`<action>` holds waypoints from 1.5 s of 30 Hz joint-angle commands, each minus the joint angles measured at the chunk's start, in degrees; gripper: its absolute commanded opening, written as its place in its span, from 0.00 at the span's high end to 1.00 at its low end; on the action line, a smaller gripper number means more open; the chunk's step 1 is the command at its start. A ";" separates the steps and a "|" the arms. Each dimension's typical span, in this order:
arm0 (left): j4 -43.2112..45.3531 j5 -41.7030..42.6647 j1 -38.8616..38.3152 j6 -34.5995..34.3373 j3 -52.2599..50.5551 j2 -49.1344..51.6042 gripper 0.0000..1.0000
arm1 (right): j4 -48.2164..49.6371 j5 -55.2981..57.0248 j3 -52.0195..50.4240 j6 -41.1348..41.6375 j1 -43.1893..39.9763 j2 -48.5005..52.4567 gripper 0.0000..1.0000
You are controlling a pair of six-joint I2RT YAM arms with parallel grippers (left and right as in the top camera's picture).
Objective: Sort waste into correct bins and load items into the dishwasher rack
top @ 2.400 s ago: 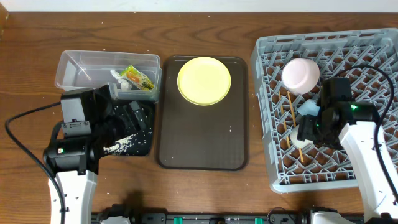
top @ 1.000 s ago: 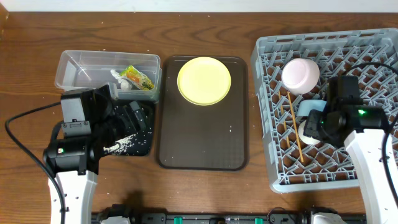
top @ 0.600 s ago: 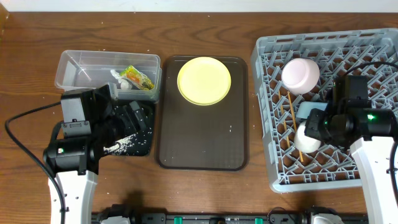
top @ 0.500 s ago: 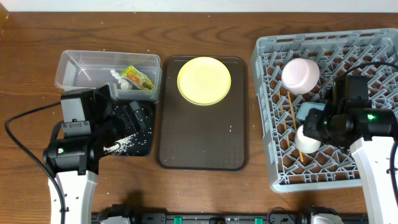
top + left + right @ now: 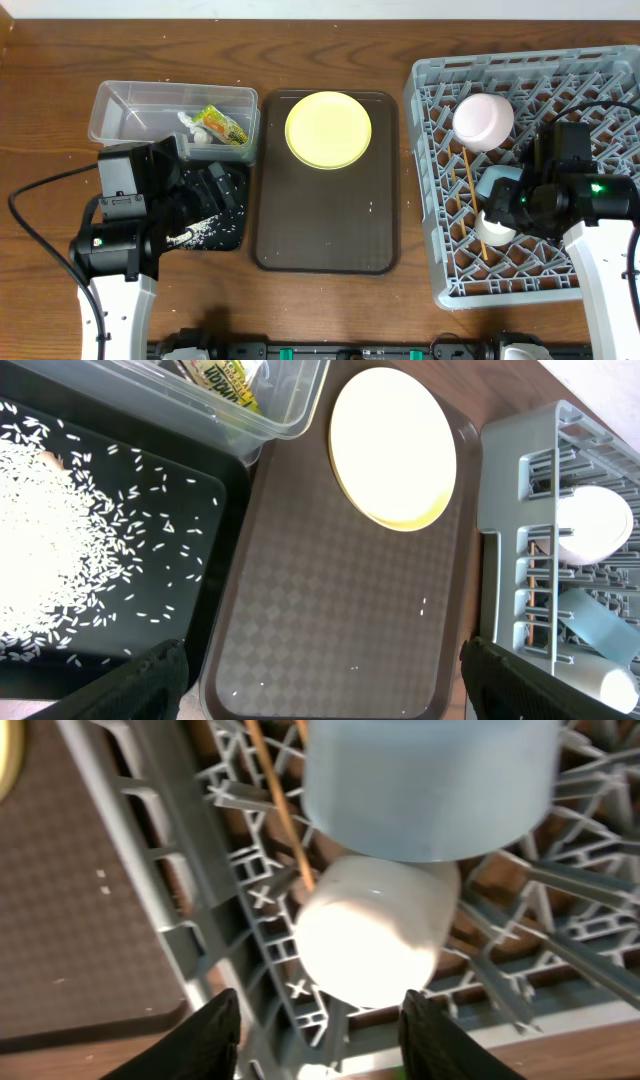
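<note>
The grey dishwasher rack (image 5: pixel 440 270) holds an upturned white bowl with a pinkish underside (image 5: pixel 483 120), two chopsticks (image 5: pixel 470 195), a light blue cup (image 5: pixel 497 181) and a small white cup (image 5: pixel 492 229). My right gripper (image 5: pixel 508 206) is open and empty just right of both cups. In the right wrist view the white cup (image 5: pixel 370 935) lies below the blue cup (image 5: pixel 430 785), ahead of the open fingers (image 5: pixel 320 1040). The yellow-green plate (image 5: pixel 328 130) lies on the brown tray. My left gripper (image 5: pixel 215 185) hangs open and empty over the black tray (image 5: pixel 230 240).
The clear tub (image 5: pixel 120 105) holds the green-and-orange wrapper (image 5: pixel 222 125) and a white paper scrap (image 5: pixel 190 128). Rice grains (image 5: pixel 50 530) lie in the black tray. The brown serving tray (image 5: pixel 325 220) sits between the bins and the rack.
My right arm has risen, and the small white cup now lies free in the rack below the blue cup. The left arm has not moved.
</note>
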 commanded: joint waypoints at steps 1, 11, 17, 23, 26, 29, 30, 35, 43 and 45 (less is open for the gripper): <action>-0.02 -0.31 0.26 0.74 0.24 -0.02 0.10 | -0.31 4.15 0.72 -0.48 -0.72 -0.59 0.48; -0.02 -0.31 0.24 0.74 0.24 -0.02 0.10 | 6.25 4.33 -6.84 -0.50 0.17 1.03 0.35; -0.02 -0.31 0.26 0.74 0.24 -0.02 0.10 | 7.21 7.82 -7.19 -0.48 1.57 3.50 0.34; -0.02 -0.31 0.26 0.74 0.24 -0.02 0.10 | 7.30 8.55 -7.21 -0.48 2.54 7.52 0.34; -0.02 -0.31 0.26 0.74 0.24 -0.02 0.10 | 7.89 8.57 -7.23 -0.48 3.08 9.18 0.36; -0.02 -0.31 0.24 0.74 0.24 -0.02 0.10 | 7.98 8.66 -7.21 -0.46 3.34 9.29 0.42; -0.02 -0.31 0.24 0.74 0.24 -0.02 0.10 | 7.91 8.85 -7.19 -0.46 3.21 9.18 0.43; -0.02 -0.31 0.26 0.74 0.24 -0.02 0.10 | 7.04 9.05 -6.60 -0.50 3.13 9.07 0.53; -0.02 -0.31 0.24 0.74 0.24 -0.02 0.10 | -1.73 8.92 3.45 -0.50 3.15 9.07 0.69; -0.02 -0.31 0.26 0.74 0.24 -0.02 0.10 | -4.83 8.31 7.04 -0.48 3.19 9.07 0.69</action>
